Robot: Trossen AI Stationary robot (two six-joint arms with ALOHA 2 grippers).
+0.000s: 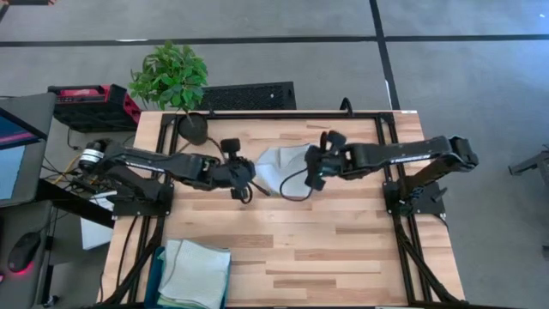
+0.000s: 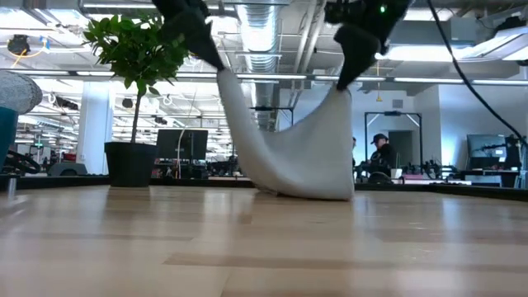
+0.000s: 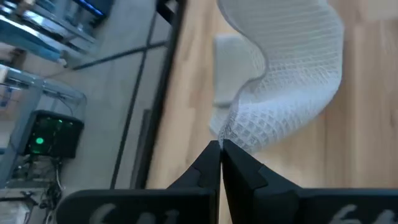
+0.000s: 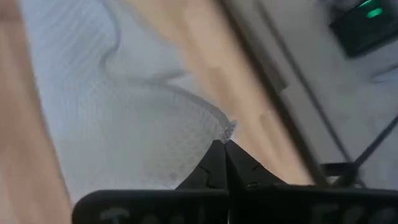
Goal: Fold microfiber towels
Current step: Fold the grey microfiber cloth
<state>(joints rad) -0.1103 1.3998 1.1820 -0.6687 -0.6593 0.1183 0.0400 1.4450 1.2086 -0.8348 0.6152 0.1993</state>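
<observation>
High view, left to right: monitor [image 1: 10, 163] and mouse [image 1: 23, 251] off the desk's left edge; red case [image 1: 90, 105] on the floor behind them; potted plant [image 1: 176, 86] at the desk's [image 1: 343, 249] far left corner, its pot [image 1: 193, 128] on the wood; black crate [image 1: 249, 95] on the floor behind the desk. Left arm [image 1: 146, 165] reaches in from the left, its left tool [image 1: 244, 182] near desk centre, pinched tight on one corner of a pale grey towel [image 1: 281, 165]. Right tool [image 1: 314, 168], just right of the towel, pinched tight on another corner, right arm [image 1: 412, 154] running off to the desk's right side. Grey towel lies between the two tools, in the far middle of the desk. Near left corner: teal bin [image 1: 157, 273] holding a stack of towels [image 1: 197, 273], light green on top. Low view: grey towel [image 2: 289, 148] hangs as a sagging sling between two raised corners, its lower fold touching the desk [image 2: 264, 247]; plant [image 2: 132, 58] at left; a person [image 2: 381, 153] stands far back in the room at right. Left wrist view: left tool [image 3: 221, 163] with fingers closed together on the towel's [image 3: 292, 68] corner tip, waffle weave showing, cloth curling away over the wood. Right wrist view: right tool [image 4: 225, 163] with fingers closed together on a corner of the towel [image 4: 124, 118], the rest spread over the desk.
</observation>
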